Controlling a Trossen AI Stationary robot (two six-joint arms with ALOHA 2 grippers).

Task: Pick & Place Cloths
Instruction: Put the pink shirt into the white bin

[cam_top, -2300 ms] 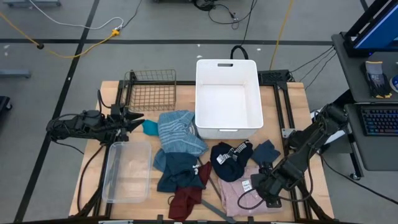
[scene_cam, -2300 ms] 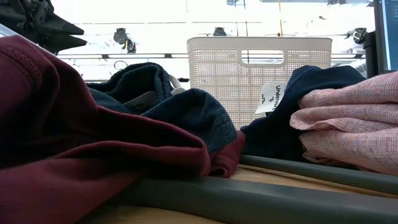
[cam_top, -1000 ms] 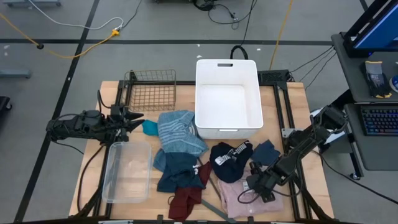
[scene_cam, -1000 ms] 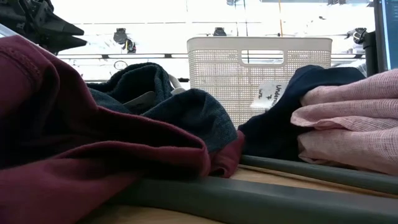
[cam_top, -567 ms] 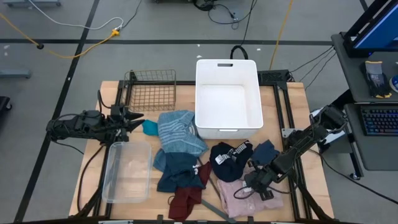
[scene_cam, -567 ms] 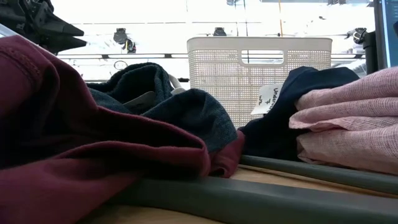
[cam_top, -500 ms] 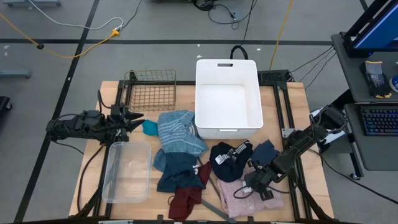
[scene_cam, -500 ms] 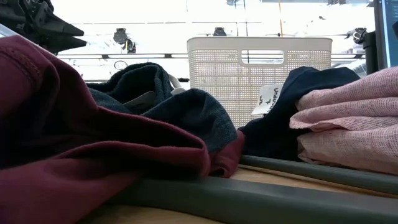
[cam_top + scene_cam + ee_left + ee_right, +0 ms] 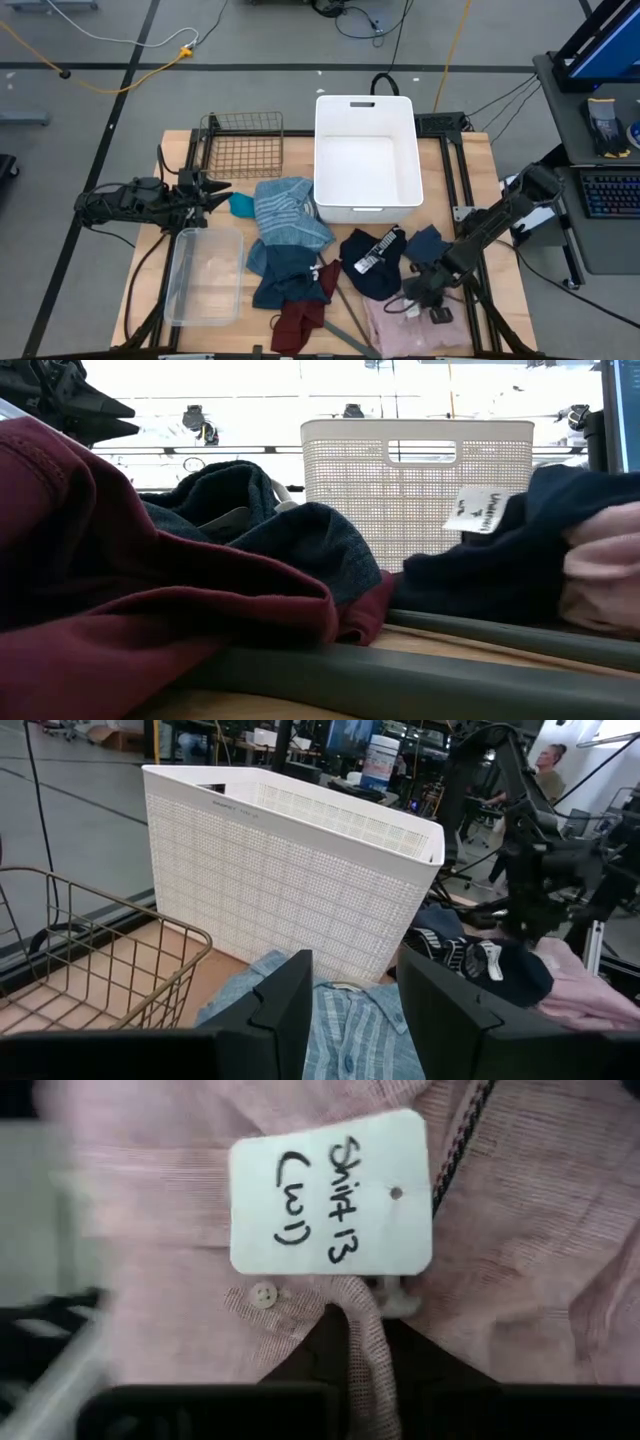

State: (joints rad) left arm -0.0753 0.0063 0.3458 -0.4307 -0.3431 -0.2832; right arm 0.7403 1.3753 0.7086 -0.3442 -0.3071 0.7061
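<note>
The cloths lie strewn over the table. The pink collared shirt (image 9: 400, 322) is at the near right, and the navy white-printed top (image 9: 372, 262) lies partly over it. The light-blue striped shirt (image 9: 289, 209) is at the middle, the maroon garment (image 9: 297, 324) near the front edge, a teal piece (image 9: 240, 205) and a blue piece (image 9: 428, 243) farther back. My right gripper (image 9: 412, 297) is shut on the pink shirt. My left gripper (image 9: 216, 190) hangs open at the left, level, with nothing between its fingers. My right gripper pinches a raised fold of the pink shirt (image 9: 352, 1315) between its two fingers, just below the white paper tag (image 9: 330, 1195) and beside a button. The fingers slant down from the table's right side. The fold is drawn up while the shirt's remainder (image 9: 600, 575) lies on the table.
A white perforated bin (image 9: 365, 158) stands at the far middle, a wire basket (image 9: 243, 143) at the far left, and a clear plastic tub (image 9: 205, 275) at the near left. A grey clothes hanger (image 9: 400, 680) lies along the front edge beside the maroon garment.
My right gripper has come down, tipped and shut on the pink shirt's fold. The navy top lying on the shirt has been dragged toward the near right, its label now higher and farther right in the low view.
</note>
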